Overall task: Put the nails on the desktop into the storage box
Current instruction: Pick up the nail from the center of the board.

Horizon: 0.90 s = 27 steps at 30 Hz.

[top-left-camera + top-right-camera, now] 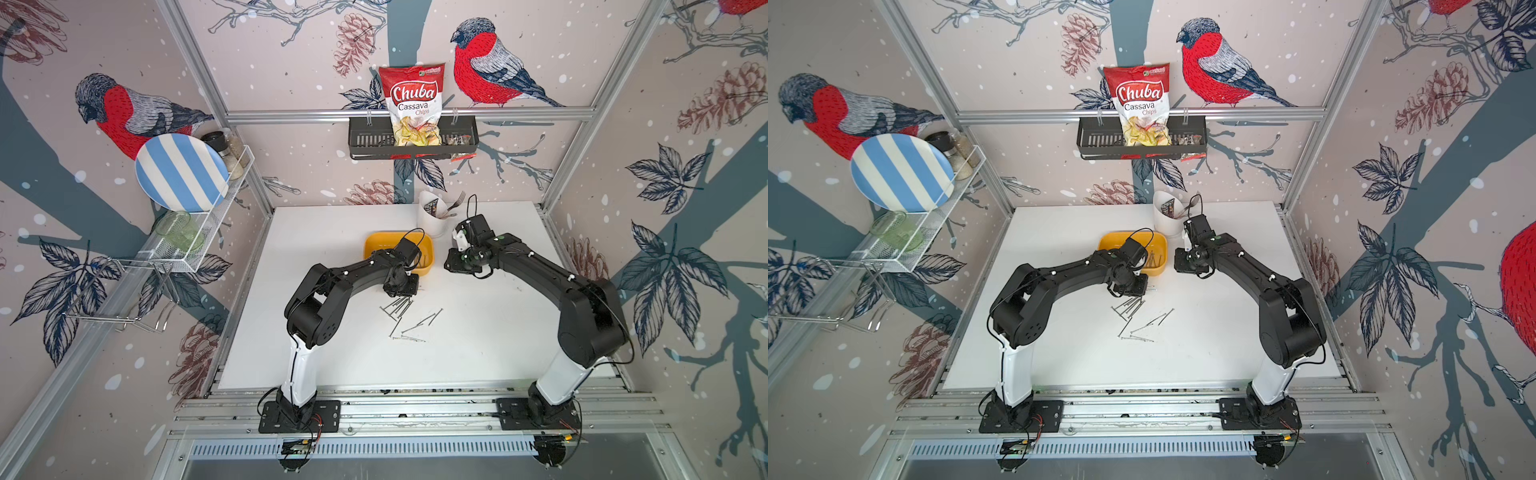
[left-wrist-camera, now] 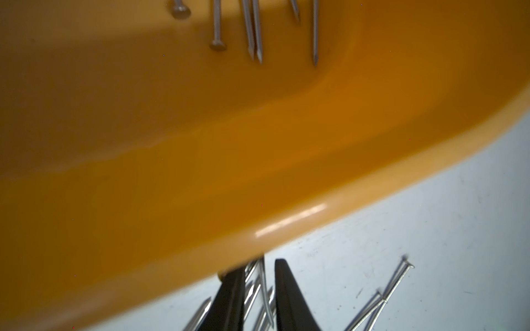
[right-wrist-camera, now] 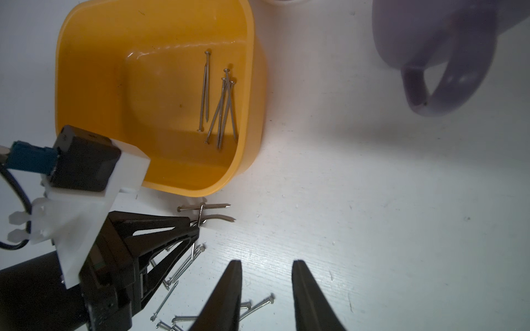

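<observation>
On my screens the left gripper (image 2: 259, 265) sits low at the near right corner of the yellow box (image 1: 376, 244), right over the far end of the pile of nails (image 1: 400, 309) on the white table (image 1: 332, 357). Its 2 fingers stand a narrow gap apart with several nails between them. I cannot tell whether they are pinching any or only straddling them. The other nails lie loose on the table, spreading from that pile toward the near right. Some cross each other, and all are close to the box but outside it.

A handful of nails (image 3: 220, 109) already lie inside the box, along its right side, roughly parallel.

The right gripper (image 3: 265, 262) hovers above bare table just right of the box, its fingers spread apart with nothing between them. Beyond it, at the far edge of the table, a white cutlery holder (image 1: 432, 222) stands with a fork (image 1: 457, 200) in it. The right wrist view also shows a lilac mug (image 3: 430, 43) on the table, well apart from the box.
</observation>
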Motion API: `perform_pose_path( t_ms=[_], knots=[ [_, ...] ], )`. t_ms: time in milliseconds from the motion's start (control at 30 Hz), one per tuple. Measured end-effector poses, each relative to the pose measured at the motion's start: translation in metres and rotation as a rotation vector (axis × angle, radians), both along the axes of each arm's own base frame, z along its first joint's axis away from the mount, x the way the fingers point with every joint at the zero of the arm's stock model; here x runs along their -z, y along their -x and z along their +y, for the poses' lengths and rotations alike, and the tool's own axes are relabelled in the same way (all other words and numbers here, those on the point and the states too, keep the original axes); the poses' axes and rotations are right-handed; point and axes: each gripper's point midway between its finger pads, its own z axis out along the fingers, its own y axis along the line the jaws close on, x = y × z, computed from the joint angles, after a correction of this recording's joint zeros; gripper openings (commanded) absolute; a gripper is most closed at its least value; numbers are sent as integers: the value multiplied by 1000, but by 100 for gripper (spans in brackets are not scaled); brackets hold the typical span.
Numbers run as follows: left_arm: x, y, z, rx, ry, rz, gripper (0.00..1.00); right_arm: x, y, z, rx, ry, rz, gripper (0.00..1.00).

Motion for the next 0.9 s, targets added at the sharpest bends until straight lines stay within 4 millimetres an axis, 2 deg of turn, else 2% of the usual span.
perform_pose_path(
  t_ms=[433,900],
  knots=[
    [6,-2,-3,19,-15,0,22,1,-2,-1,1,-16,5,34],
    [6,-3,-3,23,-22,-6,6,1,-1,1,-3,-22,8,34]
  ],
)
